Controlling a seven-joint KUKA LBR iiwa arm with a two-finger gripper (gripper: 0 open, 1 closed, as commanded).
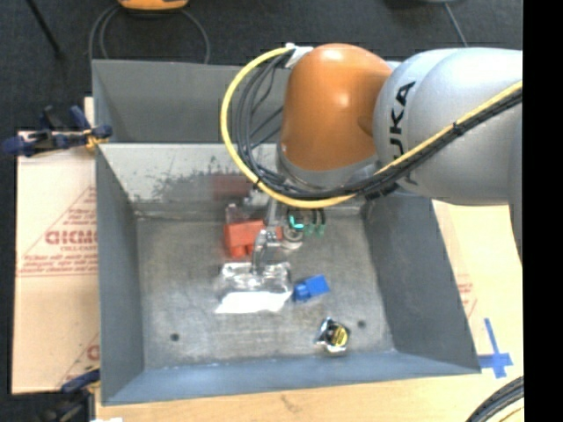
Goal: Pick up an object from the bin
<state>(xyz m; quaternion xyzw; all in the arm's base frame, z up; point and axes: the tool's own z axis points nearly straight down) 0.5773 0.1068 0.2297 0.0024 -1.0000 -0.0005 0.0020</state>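
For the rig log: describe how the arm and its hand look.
A rounded silver-grey arm with black KUKA lettering, a glossy orange dome at the wrist, yellow and black cables looped round it, and a small metal hand with a green light.

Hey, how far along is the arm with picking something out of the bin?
Done so far: the gripper is down inside the bin, right at the clear plastic packet, next to the orange block. In hand: nothing looks lifted; the packet, the blue piece and the small black-and-yellow thing all lie on the floor. Left: getting hold of one thing and raising it out.
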